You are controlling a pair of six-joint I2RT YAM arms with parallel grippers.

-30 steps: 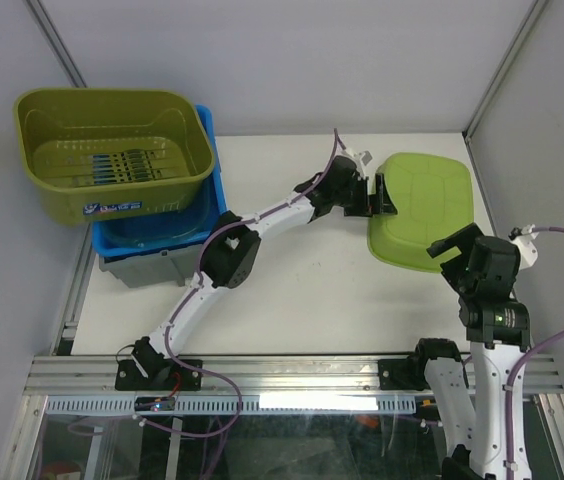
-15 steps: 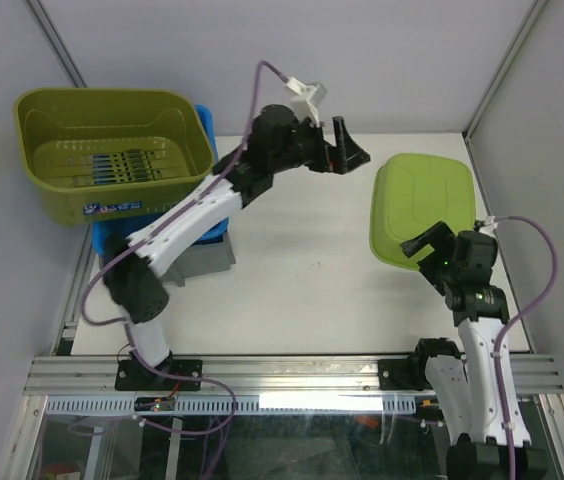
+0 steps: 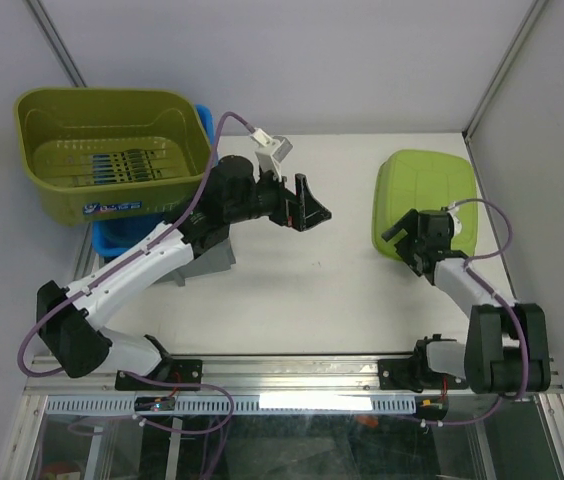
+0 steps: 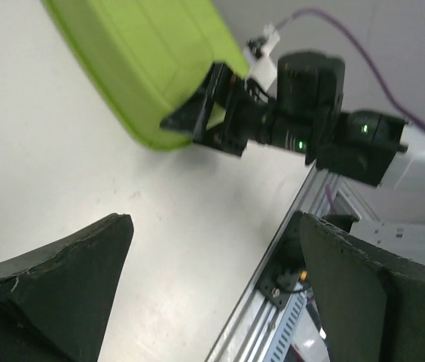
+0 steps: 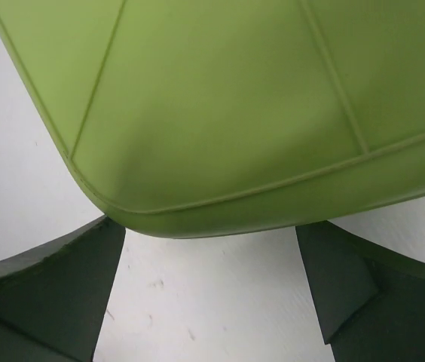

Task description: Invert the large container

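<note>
- Top external: large container lies bottom-up near the desk's right edge.
- Smooth lime-green plastic, rounded corners, faint ribbed base.
- Left gripper, right gripper: both spread wide, empty.

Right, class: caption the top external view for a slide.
Lime-green plastic tub upside down on white table, open right gripper at its corner.

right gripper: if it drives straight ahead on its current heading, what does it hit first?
The upside-down light green container. Its near corner fills the right wrist view just ahead of the open right gripper, roughly between the fingers. The gap between them is hard to judge.
</note>
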